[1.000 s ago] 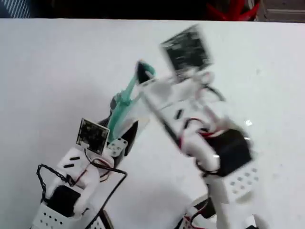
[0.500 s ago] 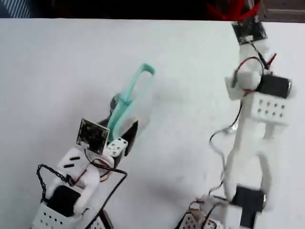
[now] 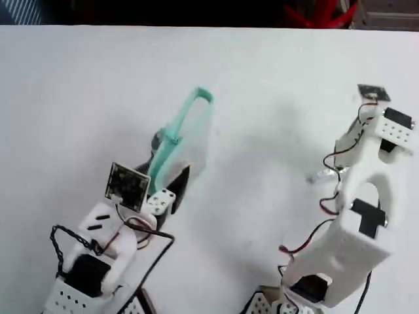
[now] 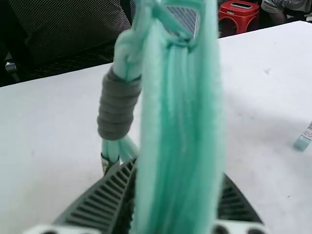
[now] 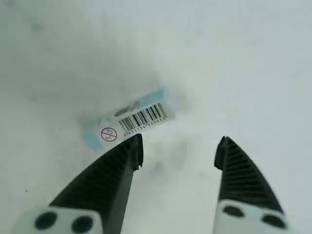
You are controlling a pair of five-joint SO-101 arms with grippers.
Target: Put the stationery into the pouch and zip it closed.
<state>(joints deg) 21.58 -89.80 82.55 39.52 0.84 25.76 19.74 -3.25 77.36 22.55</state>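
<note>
A clear pouch with a mint-green zip edge (image 3: 178,134) stands on its edge left of the table's centre, and my left gripper (image 3: 169,178) is shut on its near end. In the left wrist view the green edge (image 4: 178,126) runs up between the jaws, with a grey ribbed pull (image 4: 117,105) beside it. A small light-blue eraser with a barcode (image 5: 129,119) lies flat on the table just ahead of my right gripper (image 5: 180,144), which hangs open over it. The eraser (image 3: 321,175) lies well to the right of the pouch, beside the right arm (image 3: 363,196).
The white table (image 3: 78,78) is bare around the pouch. Its far edge (image 3: 196,26) borders a dark room with a red stool (image 4: 241,12). Both arm bases stand at the near edge.
The right arm has swung away from the pouch's far end to the table's right side and come down over the eraser. The left arm and the pouch have stayed put.
</note>
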